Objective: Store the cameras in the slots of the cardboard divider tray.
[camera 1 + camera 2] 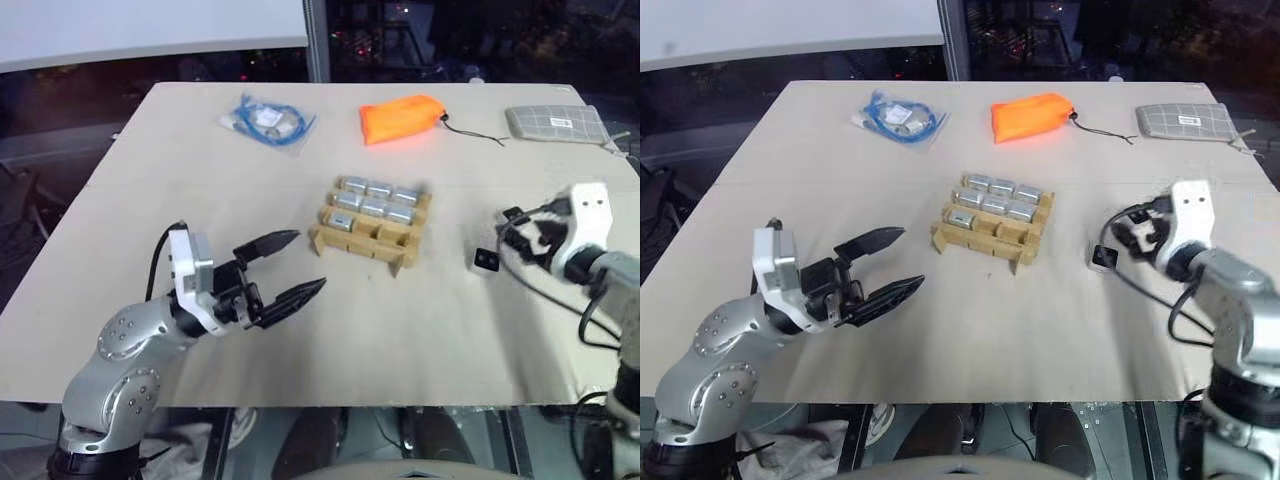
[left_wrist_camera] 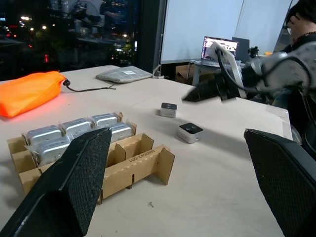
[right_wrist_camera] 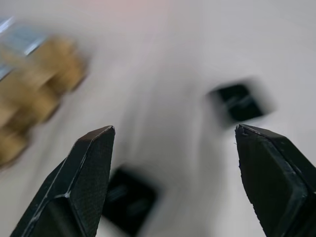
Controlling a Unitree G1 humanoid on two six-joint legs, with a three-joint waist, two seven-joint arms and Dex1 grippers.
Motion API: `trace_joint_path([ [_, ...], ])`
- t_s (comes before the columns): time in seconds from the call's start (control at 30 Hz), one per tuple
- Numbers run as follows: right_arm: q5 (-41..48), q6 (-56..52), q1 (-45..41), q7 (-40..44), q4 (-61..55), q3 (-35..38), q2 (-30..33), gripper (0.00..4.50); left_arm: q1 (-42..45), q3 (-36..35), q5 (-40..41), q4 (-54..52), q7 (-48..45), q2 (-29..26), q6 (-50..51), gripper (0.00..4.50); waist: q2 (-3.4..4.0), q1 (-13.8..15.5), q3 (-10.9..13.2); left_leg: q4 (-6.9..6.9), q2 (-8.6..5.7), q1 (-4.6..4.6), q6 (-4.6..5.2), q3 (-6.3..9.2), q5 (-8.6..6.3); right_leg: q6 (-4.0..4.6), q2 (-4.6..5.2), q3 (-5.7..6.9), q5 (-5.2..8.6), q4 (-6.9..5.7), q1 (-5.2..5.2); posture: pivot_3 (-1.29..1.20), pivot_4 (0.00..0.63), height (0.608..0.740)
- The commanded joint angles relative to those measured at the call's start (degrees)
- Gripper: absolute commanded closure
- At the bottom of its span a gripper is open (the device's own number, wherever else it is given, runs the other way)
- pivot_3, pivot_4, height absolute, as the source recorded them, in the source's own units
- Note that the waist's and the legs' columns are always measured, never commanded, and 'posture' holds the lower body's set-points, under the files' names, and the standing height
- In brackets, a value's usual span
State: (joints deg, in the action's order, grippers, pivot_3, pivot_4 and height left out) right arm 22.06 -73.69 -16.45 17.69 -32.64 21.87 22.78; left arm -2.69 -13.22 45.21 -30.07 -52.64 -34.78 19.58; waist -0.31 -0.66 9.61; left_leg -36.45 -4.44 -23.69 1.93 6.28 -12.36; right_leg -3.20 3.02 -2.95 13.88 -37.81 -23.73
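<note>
The left tool (image 1: 283,267) hangs over the surface (image 1: 200,180) with its two black fingers spread wide and nothing between them, pointing toward the tray (image 1: 372,232). The right tool (image 3: 173,182) is also wide and empty, above two loose cameras (image 2: 190,132) that lie near each other on the surface to the right of the tray, well apart from it. The tray sits near the middle of the surface; its far and middle rows are filled with wrapped silver cameras (image 1: 378,199), one more sits at the near left, and the other near slots are open. An orange pouch (image 1: 402,117), a grey pouch (image 1: 556,123) and a bagged blue cable (image 1: 267,121) lie along the far edge.
</note>
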Motion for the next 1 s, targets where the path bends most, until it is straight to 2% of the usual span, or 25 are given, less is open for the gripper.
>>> trace_joint_path([
  [0.03,-0.8,-2.6,2.3,-5.8,-7.9,-1.2,-4.9,0.08,1.6,0.4,0.5,0.8,-1.4,-0.4,-0.4,0.0,-0.01,0.1,0.0,-0.01,-0.02,0.0,0.0,0.0,0.0,0.0,0.02,0.01,0.0,0.0,0.0,0.0,0.15,0.74],
  [0.17,-4.6,-1.4,4.6,-11.6,-8.6,-3.6,-8.3,0.03,3.3,0.8,0.3,2.2,-2.2,-0.4,-0.2,0.0,0.0,0.0,0.0,-0.04,-0.05,0.01,-0.01,0.02,0.01,0.0,0.02,0.04,0.0,0.0,0.01,0.0,0.15,0.74],
  [0.33,-6.9,1.4,6.4,-14.9,-6.9,-5.9,-11.8,0.03,3.9,1.1,0.2,2.5,-2.6,-0.4,0.0,0.0,0.01,-0.2,0.0,-0.02,-0.03,0.02,-0.03,0.02,0.02,0.0,-0.01,0.02,0.0,-0.02,-0.01,0.0,0.15,0.74],
  [0.67,-7.8,5.5,6.1,-15.8,-2.5,-9.2,-15.2,0.03,3.0,0.9,0.3,1.2,-1.5,-0.2,0.3,0.0,0.01,-0.2,0.0,-0.02,-0.03,0.05,-0.03,0.01,0.02,0.0,-0.01,0.02,0.0,-0.02,0.0,0.0,0.15,0.74],
  [0.77,-8.2,6.5,6.2,-15.6,-1.9,-9.7,-14.4,0.8,2.7,1.0,0.2,0.9,-1.0,-0.1,0.3,0.0,0.01,-0.2,0.0,-0.02,-0.03,0.05,-0.03,0.01,0.01,0.0,-0.01,0.01,0.0,-0.02,0.01,0.0,0.15,0.74],
  [0.83,-8.7,7.2,6.6,-15.3,-1.7,-10.2,-13.5,1.64,2.5,1.3,0.0,0.6,-0.2,0.0,0.5,0.0,0.01,-0.3,0.0,-0.02,-0.03,0.05,-0.03,0.01,0.01,0.0,-0.02,0.01,0.0,-0.02,0.0,0.0,0.15,0.74],
  [0.87,-8.9,7.7,6.8,-14.9,-1.7,-10.7,-12.7,2.22,2.5,1.5,0.1,0.4,0.8,0.2,1.0,0.0,0.01,-0.3,0.0,-0.02,-0.03,0.05,-0.03,0.01,0.01,0.0,-0.02,0.01,0.0,-0.02,0.0,0.0,0.15,0.74],
  [0.9,-9.0,8.4,7.2,-14.4,-1.8,-11.2,-11.7,2.46,2.5,1.7,0.6,0.0,2.2,0.5,2.2,0.0,0.02,-0.3,0.0,-0.02,-0.03,0.06,-0.03,0.01,0.01,0.0,-0.02,0.02,0.0,-0.02,0.0,0.0,0.15,0.74],
  [1.0,-9.1,12.5,8.5,-10.7,-3.0,-13.7,-7.2,2.53,3.3,1.9,3.8,-1.3,7.3,1.0,7.2,0.0,0.01,-0.2,0.0,-0.02,-0.04,0.04,-0.02,0.01,0.01,0.0,-0.01,0.01,0.0,0.0,0.01,0.0,0.15,0.74],
])
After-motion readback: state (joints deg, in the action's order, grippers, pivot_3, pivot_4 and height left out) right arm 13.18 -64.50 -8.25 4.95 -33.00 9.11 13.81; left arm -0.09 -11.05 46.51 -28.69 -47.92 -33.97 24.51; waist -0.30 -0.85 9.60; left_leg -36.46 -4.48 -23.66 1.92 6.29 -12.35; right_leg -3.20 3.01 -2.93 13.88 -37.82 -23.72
